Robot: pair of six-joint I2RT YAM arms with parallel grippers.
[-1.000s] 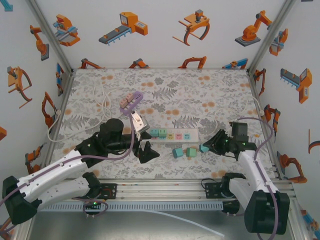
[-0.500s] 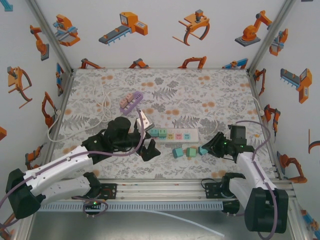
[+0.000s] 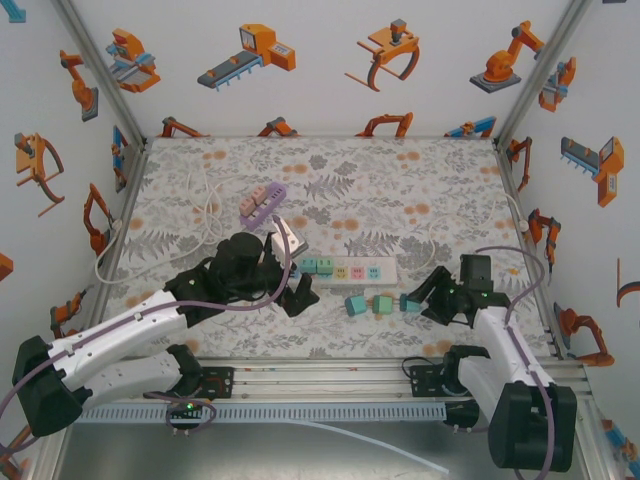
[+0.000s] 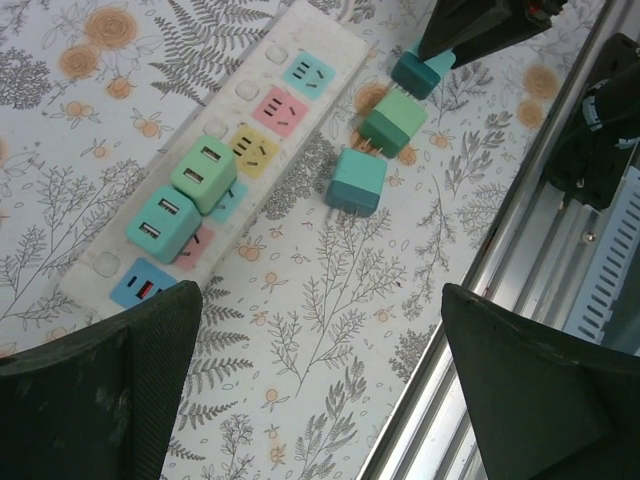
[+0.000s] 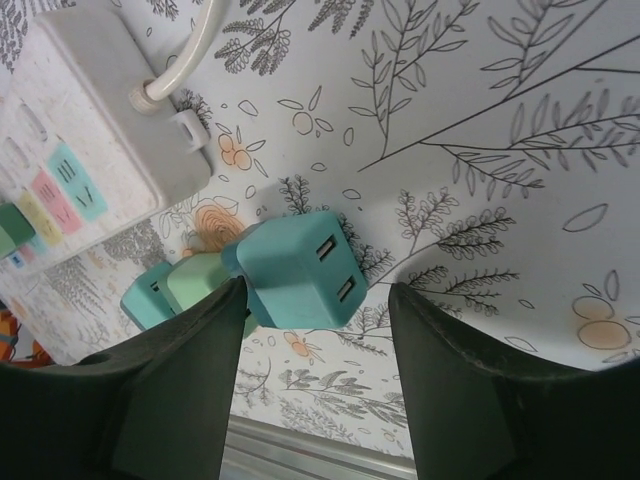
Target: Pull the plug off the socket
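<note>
**Three cubes off the strip, two plugged in**

Across the middle of the fern-and-flower patterned tabletop [image 3: 420, 190], a long white power strip with pastel-coloured sockets [image 3: 352, 270]. At its right end, a white cord [image 5: 185, 55]. Seated side by side at its left end: a teal cube plug with two USB slots [image 4: 163, 224] and a light green cube plug with two USB slots [image 4: 203, 173].

Just in front of the strip, on the near side, a loose row of three more cubes, all lying on the table and out of the sockets. From left to right in the overhead view: a blue-green cube plug [image 4: 356, 182], a mint green cube plug [image 4: 393, 120] with metal prongs showing between the two, and a darker teal cube plug [image 5: 295, 268].

Left gripper [image 4: 320, 300]: released, black fingers spread wide, nothing between them, poised just near-left of the strip's plugged end.

Right gripper [image 5: 315, 295]: released as well, down low at the right end of the loose row, one finger on each side of the darker teal cube. Bare tabletop visible between the cube and one finger. At the other finger, cube edge and finger overlapping; touching or not, impossible to tell.

Well behind, a small lilac strip with pink cube plugs.
</note>
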